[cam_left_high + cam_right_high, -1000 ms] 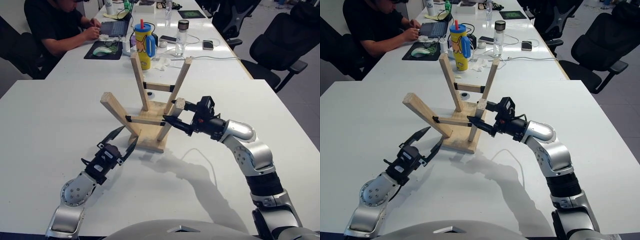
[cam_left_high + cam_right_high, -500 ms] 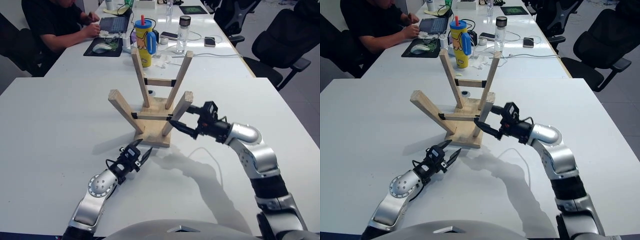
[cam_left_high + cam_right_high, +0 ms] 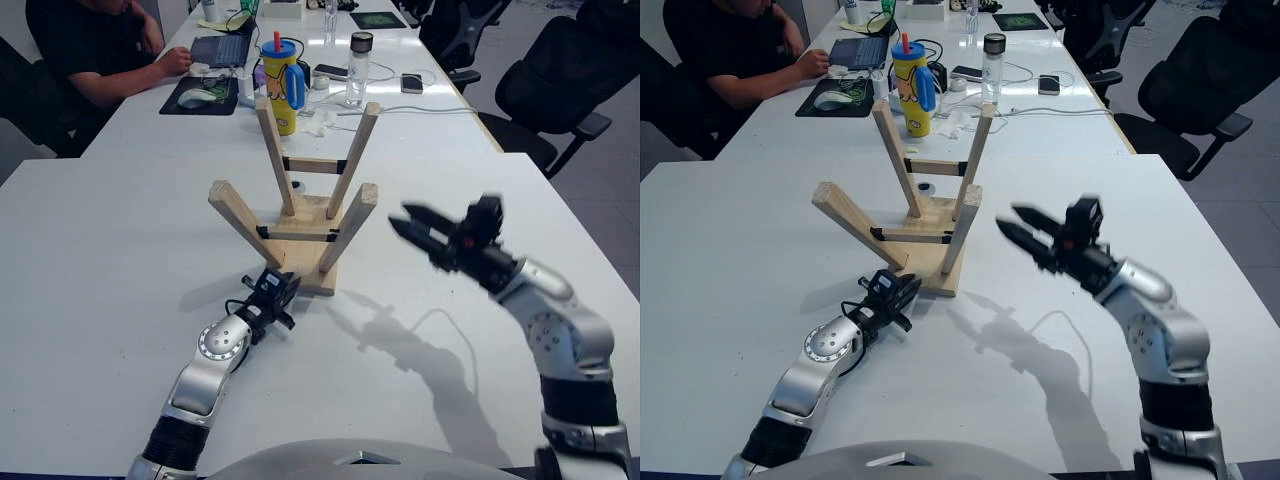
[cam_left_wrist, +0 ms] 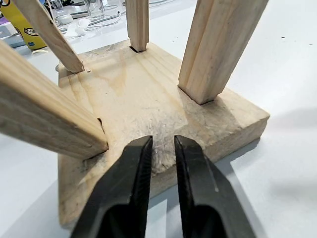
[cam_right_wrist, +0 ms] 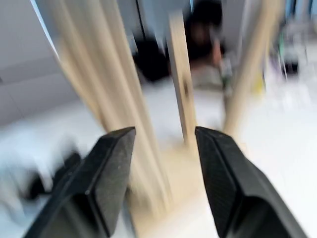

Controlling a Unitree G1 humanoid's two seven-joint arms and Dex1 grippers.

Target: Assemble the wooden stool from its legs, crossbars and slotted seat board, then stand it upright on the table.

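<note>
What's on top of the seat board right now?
Four legs stand up from the seat board, tied by crossbars. The left hand sits at its near edge. Its lower face lies on the table, hidden.

Assembled wooden stool (image 3: 305, 215), upside down, seat board (image 4: 148, 104) on table

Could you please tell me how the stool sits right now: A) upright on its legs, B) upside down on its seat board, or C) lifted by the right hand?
B: the seat board rests on the table with its legs pointing up.
</note>
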